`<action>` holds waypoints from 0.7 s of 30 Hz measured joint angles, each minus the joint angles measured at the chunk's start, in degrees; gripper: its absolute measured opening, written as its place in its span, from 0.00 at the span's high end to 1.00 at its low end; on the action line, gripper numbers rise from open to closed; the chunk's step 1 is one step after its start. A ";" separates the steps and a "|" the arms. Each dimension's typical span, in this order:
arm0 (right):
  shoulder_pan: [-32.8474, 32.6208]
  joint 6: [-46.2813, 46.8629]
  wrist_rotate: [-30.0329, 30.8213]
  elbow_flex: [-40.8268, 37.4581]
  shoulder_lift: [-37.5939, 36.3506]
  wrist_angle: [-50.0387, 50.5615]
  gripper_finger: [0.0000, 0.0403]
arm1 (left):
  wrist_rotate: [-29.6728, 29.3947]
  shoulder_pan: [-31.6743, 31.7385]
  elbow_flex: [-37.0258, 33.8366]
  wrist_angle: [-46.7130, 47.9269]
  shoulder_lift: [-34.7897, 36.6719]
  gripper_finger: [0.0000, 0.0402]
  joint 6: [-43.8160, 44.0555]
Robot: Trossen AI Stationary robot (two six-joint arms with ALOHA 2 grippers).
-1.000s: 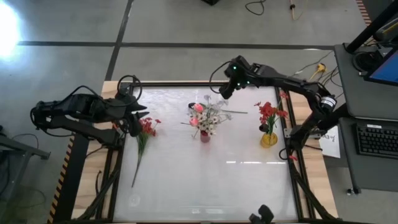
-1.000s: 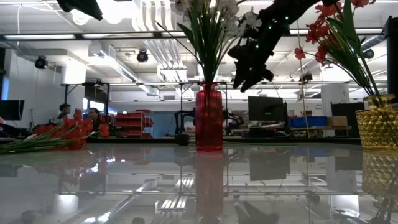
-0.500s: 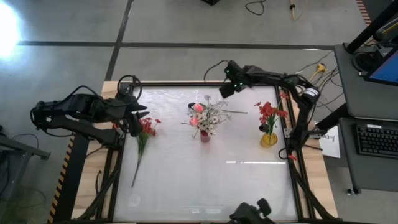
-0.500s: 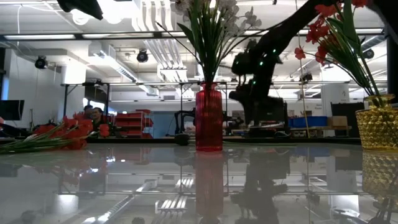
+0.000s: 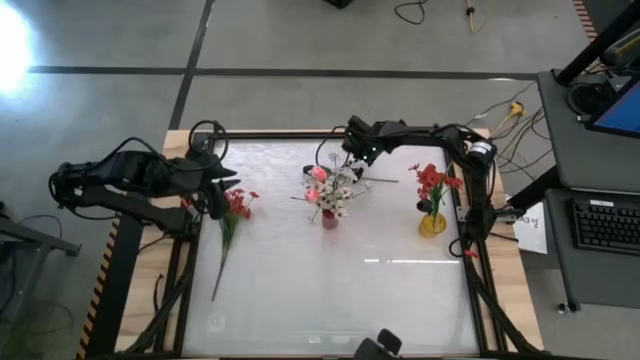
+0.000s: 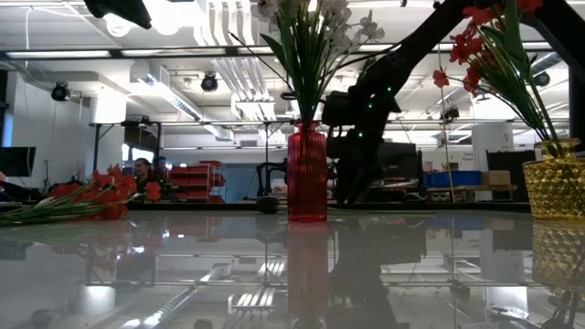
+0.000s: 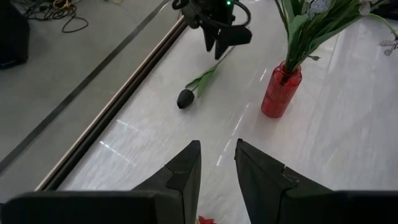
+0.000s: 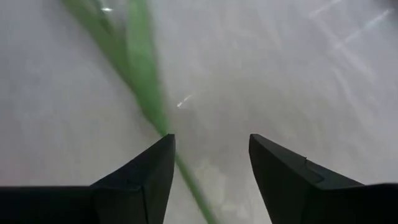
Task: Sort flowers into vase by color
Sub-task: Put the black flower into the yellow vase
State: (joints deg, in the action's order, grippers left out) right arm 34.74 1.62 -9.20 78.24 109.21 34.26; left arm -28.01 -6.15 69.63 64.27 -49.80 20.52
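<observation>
Right wrist view: green flower stem (image 8: pixel 144 93) motion-blurred, cut off by picture edges; bloom out of frame.

Low view: white-blossom bouquet (image 6: pixel 311 37) in red ribbed glass vase (image 6: pixel 307 174) cropped by top edge; gold textured vase (image 6: pixel 558 190) cropped by right edge.

Left wrist view: dark bud (image 7: pixel 185 98) on white surface (image 7: pixel 348 124), colour unreadable; red petals (image 7: pixel 208 219) cut off beneath left fingers (image 7: pixel 180 177).

high: overhead, down | low: table-level | both share red vase (image 5: pixel 329 217)
</observation>
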 joint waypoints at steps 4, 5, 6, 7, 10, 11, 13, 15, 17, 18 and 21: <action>-0.79 -5.15 -2.85 0.00 -0.11 -1.50 0.52 | 0.00 -0.02 0.00 0.00 0.00 0.79 -0.27; -1.02 -6.54 -2.71 0.00 -0.11 -1.85 0.52 | 0.00 -0.02 0.00 0.00 0.00 0.79 -0.29; -1.17 -7.53 -2.77 0.00 -0.11 -2.02 0.53 | 0.00 -0.01 0.00 0.00 0.00 0.79 -0.29; -1.36 -8.16 -2.72 -0.01 0.10 -2.37 0.53 | 0.00 -0.02 0.00 0.02 0.00 0.79 -0.29; -1.59 -8.29 -2.03 0.00 1.34 -3.73 0.55 | 0.02 -0.02 0.00 0.02 0.00 0.79 -0.29; -1.69 -8.30 -1.51 0.00 1.97 -3.82 0.55 | 0.00 -0.01 0.00 0.02 0.00 0.79 -0.29; -1.89 -8.25 -1.31 0.04 3.16 -4.31 0.56 | 0.02 -0.02 0.00 0.03 0.00 0.79 -0.29; -2.36 -8.41 -1.12 0.14 3.89 -4.56 0.57 | 0.02 -0.01 0.00 0.07 0.02 0.79 -0.29; -2.91 -9.22 -0.44 0.22 4.60 -4.66 0.58 | 0.02 -0.02 0.00 0.11 0.02 0.79 -0.27; -3.14 -9.87 -0.24 0.22 4.79 -4.68 0.59 | 0.02 -0.01 0.00 0.13 0.04 0.79 -0.23; -3.67 -12.56 -0.10 0.20 4.94 -4.70 0.62 | 0.02 -0.01 0.01 0.14 0.03 0.79 -0.15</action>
State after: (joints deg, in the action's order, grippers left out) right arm 31.07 -10.94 -9.29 78.44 114.15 29.56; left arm -27.99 -6.16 69.63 64.41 -49.77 20.37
